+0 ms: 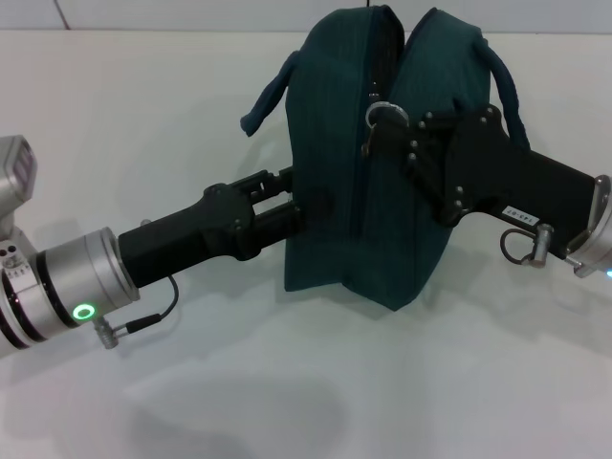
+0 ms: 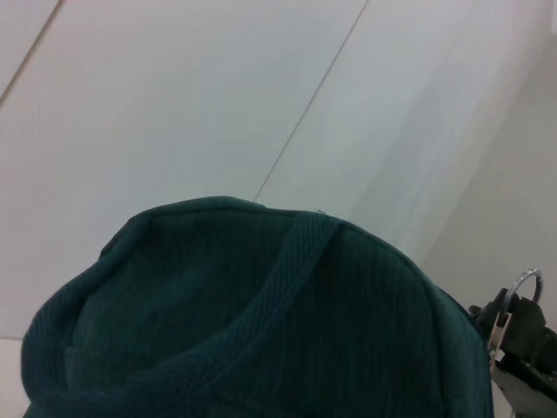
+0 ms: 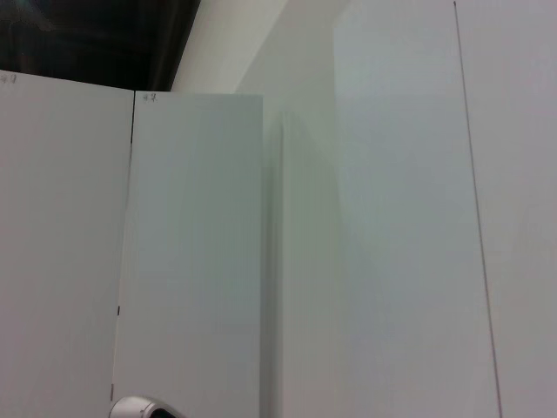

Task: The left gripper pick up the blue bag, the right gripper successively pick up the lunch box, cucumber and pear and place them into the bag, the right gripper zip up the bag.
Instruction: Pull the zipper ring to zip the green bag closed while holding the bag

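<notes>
Zipping looks like the step in hand: the blue bag (image 1: 382, 163) hangs over the white desk (image 1: 287, 402), and no lunch box, cucumber or pear shows outside it. From the right, the right hand (image 1: 390, 129) reaches to the bag's top seam, its 2 fingers pinching the ring zipper pull (image 1: 385, 116). From the left, the left hand (image 1: 292, 196) presses level against the bag's side; whether its fingers grip fabric I cannot tell. Next, I judge, the right arm must draw the ring steadily along the seam while the left steadies the bag.
</notes>
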Tool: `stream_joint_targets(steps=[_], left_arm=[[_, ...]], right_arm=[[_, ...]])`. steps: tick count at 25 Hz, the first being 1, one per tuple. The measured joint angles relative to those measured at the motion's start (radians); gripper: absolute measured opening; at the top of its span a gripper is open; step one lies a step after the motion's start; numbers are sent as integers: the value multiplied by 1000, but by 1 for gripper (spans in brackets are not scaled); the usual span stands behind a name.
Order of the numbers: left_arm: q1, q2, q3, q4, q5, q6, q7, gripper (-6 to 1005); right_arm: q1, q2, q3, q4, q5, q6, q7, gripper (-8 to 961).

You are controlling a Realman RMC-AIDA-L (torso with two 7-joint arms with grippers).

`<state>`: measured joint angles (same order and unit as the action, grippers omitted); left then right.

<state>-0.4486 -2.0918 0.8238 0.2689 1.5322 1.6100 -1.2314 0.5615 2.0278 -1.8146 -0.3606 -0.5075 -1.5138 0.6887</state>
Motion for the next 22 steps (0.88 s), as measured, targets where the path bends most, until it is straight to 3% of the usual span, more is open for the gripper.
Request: stream_joint_targets(steps=[10, 13, 18, 22], left_arm=[[-5, 2, 15, 3, 5, 10, 6, 576], [-11, 3, 29, 3, 5, 11, 7, 364], [-19, 4, 49, 5, 5, 11, 10, 205], [-21, 6, 74, 8, 7, 10, 16, 151]], right_arm=[[2, 0, 0, -2, 0, 1, 0, 5], [3, 0, 0, -2, 0, 2, 0, 5], [5, 0, 0, -4, 1, 2, 0, 5], [7, 0, 1, -16, 17, 1, 0, 5]])
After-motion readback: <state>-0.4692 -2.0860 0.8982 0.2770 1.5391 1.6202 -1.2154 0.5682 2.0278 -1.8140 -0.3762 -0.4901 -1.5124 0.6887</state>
